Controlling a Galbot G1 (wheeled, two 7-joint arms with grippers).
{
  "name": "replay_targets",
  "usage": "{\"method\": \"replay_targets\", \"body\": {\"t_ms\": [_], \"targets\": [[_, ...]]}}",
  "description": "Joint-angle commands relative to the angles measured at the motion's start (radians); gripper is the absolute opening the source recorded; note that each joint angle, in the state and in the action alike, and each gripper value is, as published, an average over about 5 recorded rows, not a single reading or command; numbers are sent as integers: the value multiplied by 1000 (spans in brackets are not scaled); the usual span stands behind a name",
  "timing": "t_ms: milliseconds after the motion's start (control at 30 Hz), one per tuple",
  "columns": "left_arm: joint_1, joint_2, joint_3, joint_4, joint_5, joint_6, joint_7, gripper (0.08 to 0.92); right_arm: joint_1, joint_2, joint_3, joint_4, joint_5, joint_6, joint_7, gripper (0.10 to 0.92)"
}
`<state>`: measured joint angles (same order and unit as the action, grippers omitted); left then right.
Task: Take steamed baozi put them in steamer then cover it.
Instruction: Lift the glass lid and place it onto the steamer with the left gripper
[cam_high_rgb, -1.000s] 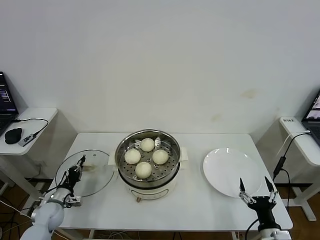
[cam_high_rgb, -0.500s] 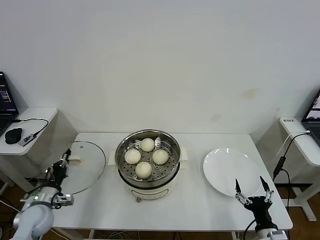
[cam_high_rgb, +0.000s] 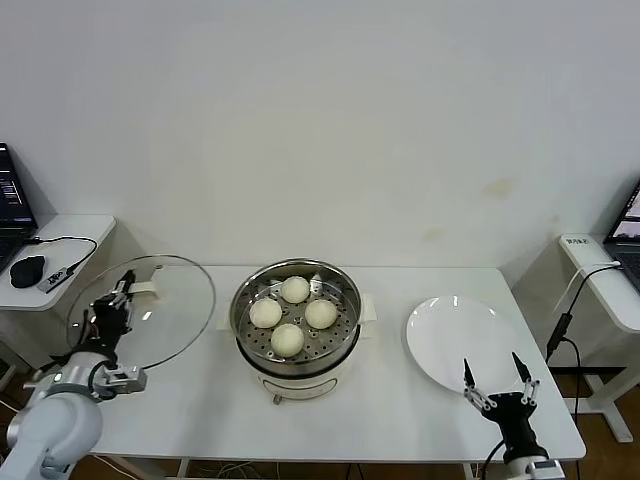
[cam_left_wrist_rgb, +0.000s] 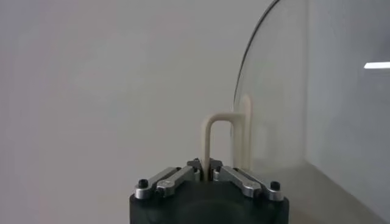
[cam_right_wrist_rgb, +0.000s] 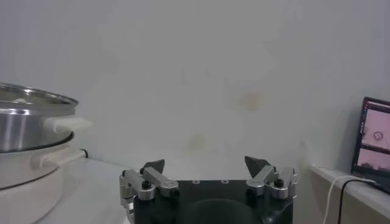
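Observation:
Several cream-white baozi (cam_high_rgb: 287, 339) lie on the perforated tray of the steel steamer (cam_high_rgb: 296, 345) at the table's middle. My left gripper (cam_high_rgb: 120, 292) is shut on the cream bar handle (cam_left_wrist_rgb: 210, 139) of the glass cover (cam_high_rgb: 160, 315), which hangs roughly level above the table's left end, apart from the steamer. In the left wrist view, which is turned on its side, the cover (cam_left_wrist_rgb: 317, 109) is below the handle. My right gripper (cam_high_rgb: 495, 382) stands open and empty at the table's front right, near the plate; the right wrist view shows it (cam_right_wrist_rgb: 206, 165) with the steamer (cam_right_wrist_rgb: 30, 122) far off.
A flat white plate (cam_high_rgb: 462, 343) lies on the table's right part. Side desks flank the table: the left one (cam_high_rgb: 50, 262) holds a mouse and cables, the right one (cam_high_rgb: 610, 270) a laptop and a hanging cable.
The left gripper has lifted the cover off the table and kept it roughly level, moving it up and to the left. The right gripper has moved slightly to the left.

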<state>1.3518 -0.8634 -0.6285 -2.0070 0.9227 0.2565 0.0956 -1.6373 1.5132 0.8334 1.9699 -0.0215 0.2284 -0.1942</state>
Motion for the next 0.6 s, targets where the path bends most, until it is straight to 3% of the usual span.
{"method": "replay_targets", "body": {"t_ms": [33,233,600], "targets": [[-84,35,238,-168,-26,170,74,141,0,16,-12,-1,-87,4,13,823],[-215,-3,395,-120,37,253,123,141,11,43,-28,-23,-151,12,26,823],[-426,-223,573,36,299,269,210,141,28,57,-35,-59,-197,15,33,823]]}}
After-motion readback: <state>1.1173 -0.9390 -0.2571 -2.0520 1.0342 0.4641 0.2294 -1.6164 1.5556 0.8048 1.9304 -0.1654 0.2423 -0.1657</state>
